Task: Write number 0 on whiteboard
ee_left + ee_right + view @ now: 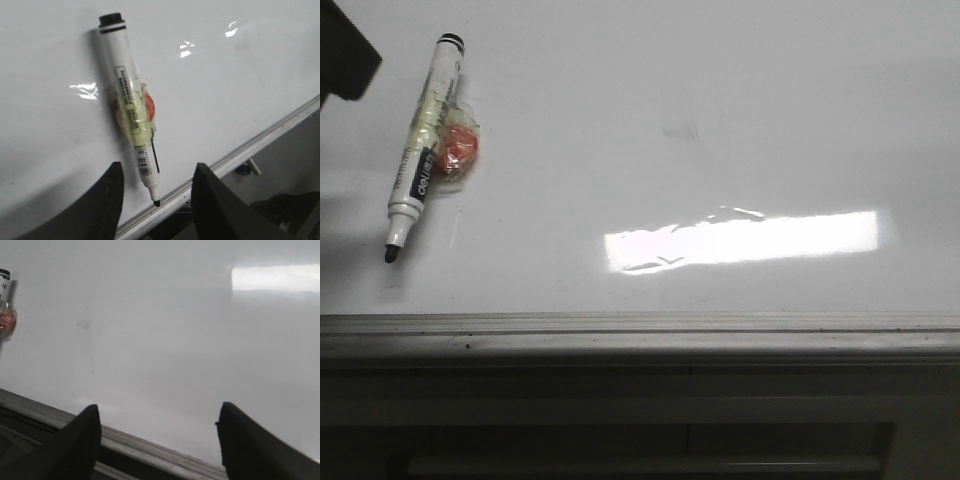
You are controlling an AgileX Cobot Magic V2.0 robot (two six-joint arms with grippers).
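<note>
One marker (424,150) lies uncapped at far left on the whiteboard (720,100), long axis far-to-near, tip nearest. Left gripper (156,200), fingers apart and empty, hovers just off that tip. Right gripper (157,440), fingers apart, is well away. No 0 is drawn yet.

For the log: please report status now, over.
Both grippers open, left over the marker, right empty. Whiteboard bears no 0 yet. Nothing in the way.

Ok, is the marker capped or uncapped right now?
Uncapped. The marker lies flat on the whiteboard with its dark tip bare; no cap shows over it in the front or left wrist view.
</note>
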